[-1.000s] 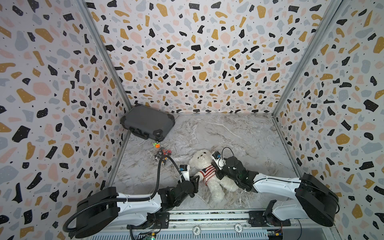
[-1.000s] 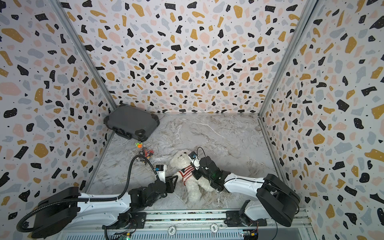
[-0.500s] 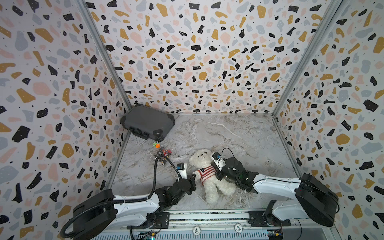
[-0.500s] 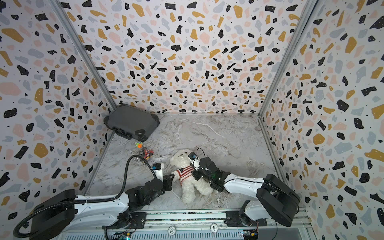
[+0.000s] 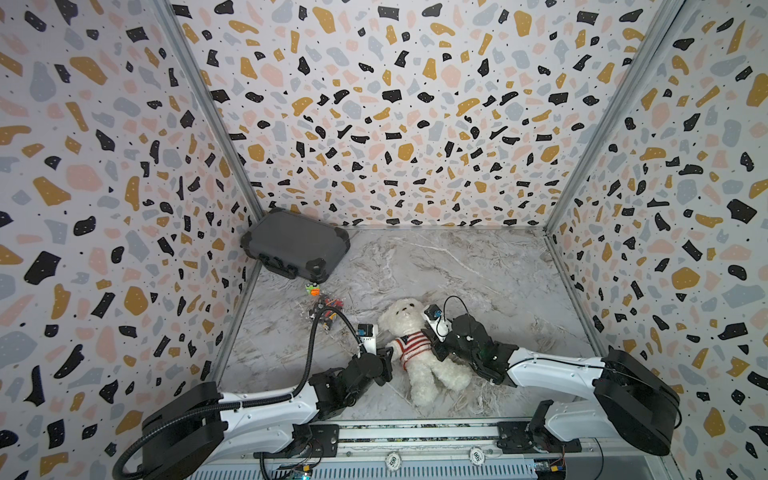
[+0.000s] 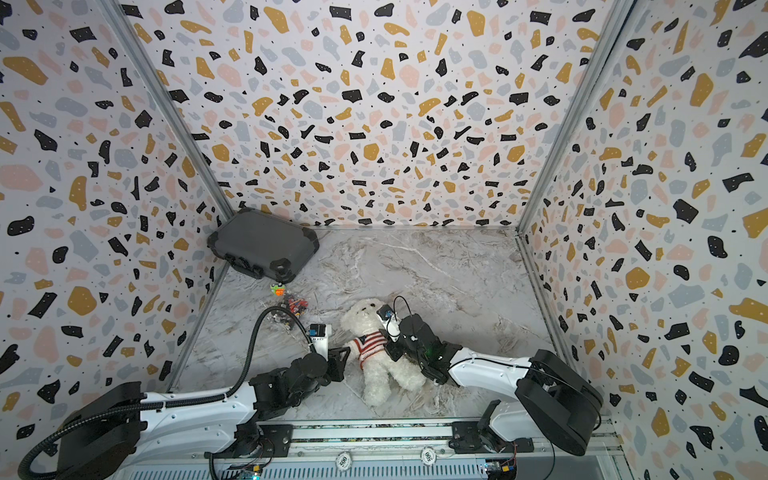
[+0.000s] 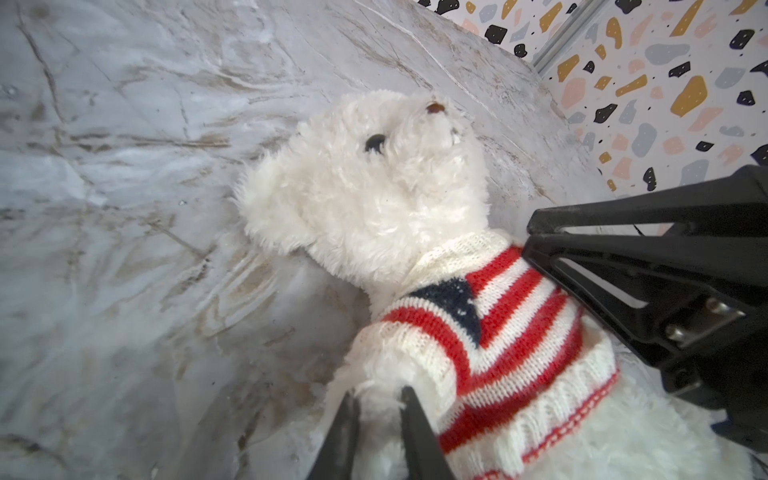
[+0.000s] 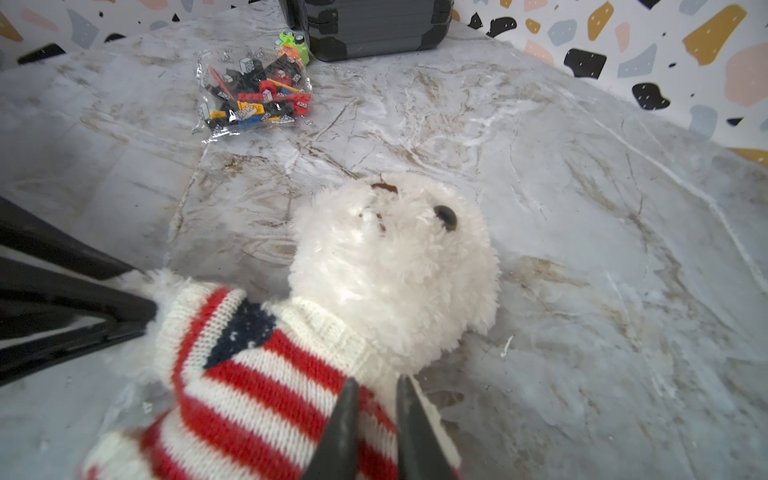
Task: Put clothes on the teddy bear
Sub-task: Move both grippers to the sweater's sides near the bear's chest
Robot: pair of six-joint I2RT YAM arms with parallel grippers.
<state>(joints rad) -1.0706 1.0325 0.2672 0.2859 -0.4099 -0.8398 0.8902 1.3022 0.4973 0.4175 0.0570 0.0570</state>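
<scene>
The teddy bear (image 5: 417, 368) lay on its back on the marble table (image 5: 478, 270). In both top views it was at about 6 o'clock of the table, close to the front rail. Its head pointed to about 11 o'clock and its legs to about 5 o'clock. It wore the sweater (image 5: 411, 345), which had red and white stripes and a dark blue patch on the chest. The collar was around the neck and the hem lay over the belly.

My left gripper (image 5: 387, 355) was at the 9 o'clock side of the bear, low at its arm. In my left wrist view the jaws stood a little apart, not pressed together. White fur of the arm, coming out of the sleeve, filled the narrow gap between them.

My right gripper (image 5: 435, 348) was at the 3 o'clock side of the bear, at the shoulder of the sweater. In my right wrist view these jaws were also a little apart, and the striped knit near the collar showed through the gap.

In the 10 o'clock corner of the table a dark grey case (image 5: 295, 247) lay against the wall. A small green and orange toy (image 8: 295, 45) sat just beside it. A clear bag of bricks (image 8: 253, 95) lay between the case and the bear, apart from the bear.
</scene>
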